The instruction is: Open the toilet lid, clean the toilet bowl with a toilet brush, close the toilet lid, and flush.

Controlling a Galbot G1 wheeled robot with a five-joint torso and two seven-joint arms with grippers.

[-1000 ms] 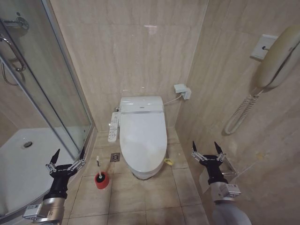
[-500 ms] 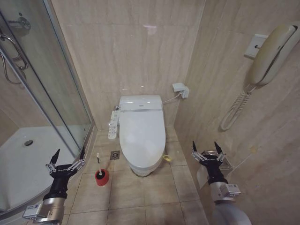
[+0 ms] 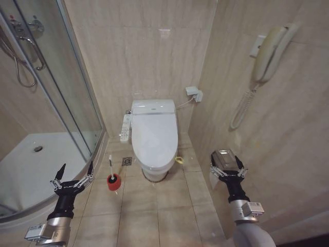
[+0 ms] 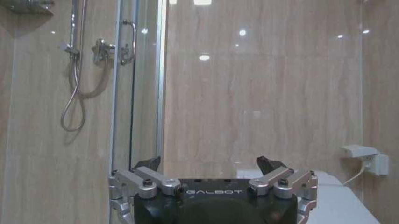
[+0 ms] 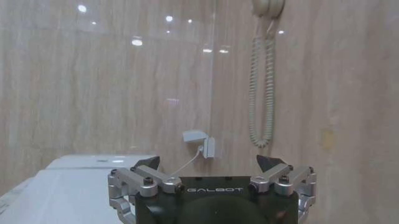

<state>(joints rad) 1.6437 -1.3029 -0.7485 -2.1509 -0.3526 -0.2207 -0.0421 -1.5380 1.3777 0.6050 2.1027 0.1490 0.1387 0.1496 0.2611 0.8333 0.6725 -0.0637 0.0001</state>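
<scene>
Both arms point up at the frame's bottom corners, left gripper (image 3: 75, 172) and right gripper (image 3: 227, 164) with jaws wide, empty. Closed lid (image 3: 154, 136) sits centre frame; brush (image 3: 110, 170) stands lower left of it.

Bright, even – glare spots overhead.
</scene>
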